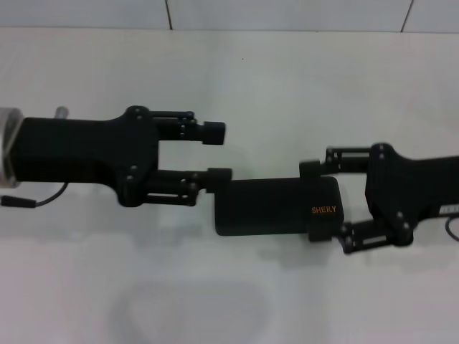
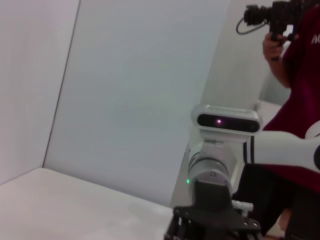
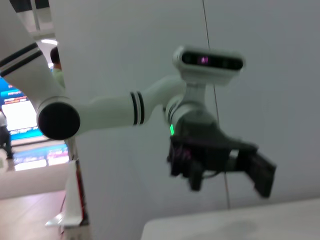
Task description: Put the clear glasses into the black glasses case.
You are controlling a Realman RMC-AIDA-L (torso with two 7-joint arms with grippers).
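**Both grippers above the closed black case on the white table**

The black glasses case (image 1: 276,206) lies flat and shut on the white table (image 1: 287,79), its long side running left to right in the head view. Small orange lettering (image 1: 323,210) sits near its right-hand end.

The right gripper (image 1: 320,203) reaches in from the right. Its two fingers stand one on the far side and one on the near side of the case's right end, as the head view shows it, but well above the case, and they are opening.

The left gripper (image 1: 216,153) comes in from the left and is spread wide with nothing between its fingers. Its near fingertip (image 1: 219,175) lines up with the far-left corner of the case in the head view, but is well above it. Its far fingertip (image 1: 214,132) hangs apart from the case, over bare table.

A faint outline on the table nearer the robot, below the case in the head view, may be the clear glasses (image 1: 192,309), but it is too pale to be sure.

The left wrist view shows the right arm's wrist camera (image 2: 227,120) and a person in a dark red shirt (image 2: 300,100) holding a camera. The right wrist view shows the left gripper (image 3: 222,165) with its fingers apart, above the table edge.
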